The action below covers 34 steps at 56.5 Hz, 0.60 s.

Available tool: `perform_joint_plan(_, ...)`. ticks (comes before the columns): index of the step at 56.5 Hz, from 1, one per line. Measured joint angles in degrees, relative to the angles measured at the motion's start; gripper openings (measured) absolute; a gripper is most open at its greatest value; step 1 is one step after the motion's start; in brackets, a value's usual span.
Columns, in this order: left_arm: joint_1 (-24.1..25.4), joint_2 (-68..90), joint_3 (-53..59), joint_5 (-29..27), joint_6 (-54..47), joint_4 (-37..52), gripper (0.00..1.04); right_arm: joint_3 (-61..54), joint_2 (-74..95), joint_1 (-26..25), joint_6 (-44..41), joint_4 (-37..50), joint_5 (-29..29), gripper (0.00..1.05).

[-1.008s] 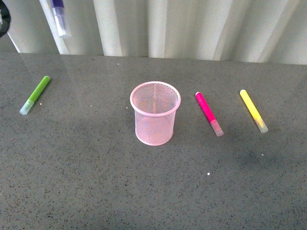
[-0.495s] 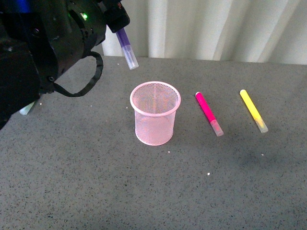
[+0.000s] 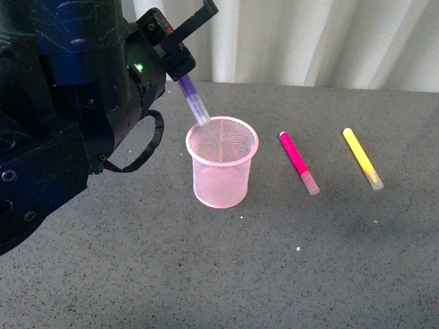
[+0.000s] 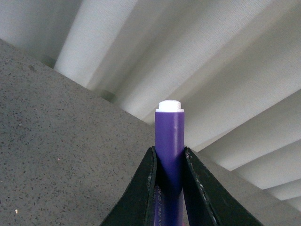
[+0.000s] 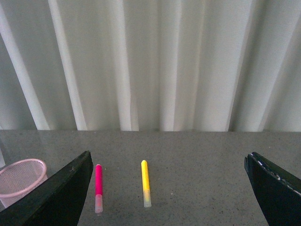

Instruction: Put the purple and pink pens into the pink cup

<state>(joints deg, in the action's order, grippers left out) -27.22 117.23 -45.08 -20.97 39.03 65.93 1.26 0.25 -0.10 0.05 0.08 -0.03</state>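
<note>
Pale pleated curtains [image 3: 309, 41] are hanging behind a grey speckled worktop [image 3: 309, 274]. Above it, the left tool [image 3: 181, 70] is clamping the purple pen [image 3: 194, 101] by its upper barrel, its fingers drawn in narrowly on either side. It is holding the pen slanted with the clear cap pointing down, so the pen is lining up to slide cap-first into the pink cup [image 3: 219, 181]. The cap end is meeting the far left of the rim, though it is unclear whether it is inside the mouth yet. The cup is standing upright mid-worktop, leaving its mouth open to a drop from above. Just to its right, apart from it, the pink pen [image 3: 298, 162] is lying flat, not yet picked up, with a yellow pen [image 3: 361, 157] lying further right. The right tool [image 5: 168, 157] is hanging spread wide and gripping nothing, facing those two pens, probably staged for the pink one.
</note>
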Motion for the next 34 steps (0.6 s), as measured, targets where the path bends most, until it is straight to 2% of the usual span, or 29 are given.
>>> perform_joint_plan(21,-1.7,0.3,0.3,-0.1,0.0,0.8,0.14,0.0,0.0,0.0,0.0,0.0,0.0,0.98)
perform_joint_plan(26,-1.7,0.3,0.3,-0.1,-0.4,0.9,0.28,0.0,0.0,0.0,0.0,0.0,0.0,0.98)
perform_joint_plan(31,-1.7,0.3,0.3,-0.1,-0.6,1.3,0.48,0.0,0.0,0.0,0.0,0.0,0.0,0.98)
perform_joint_plan(34,-1.7,0.3,0.3,-0.1,-0.6,1.4,0.55,0.0,0.0,0.0,0.0,0.0,0.0,0.98)
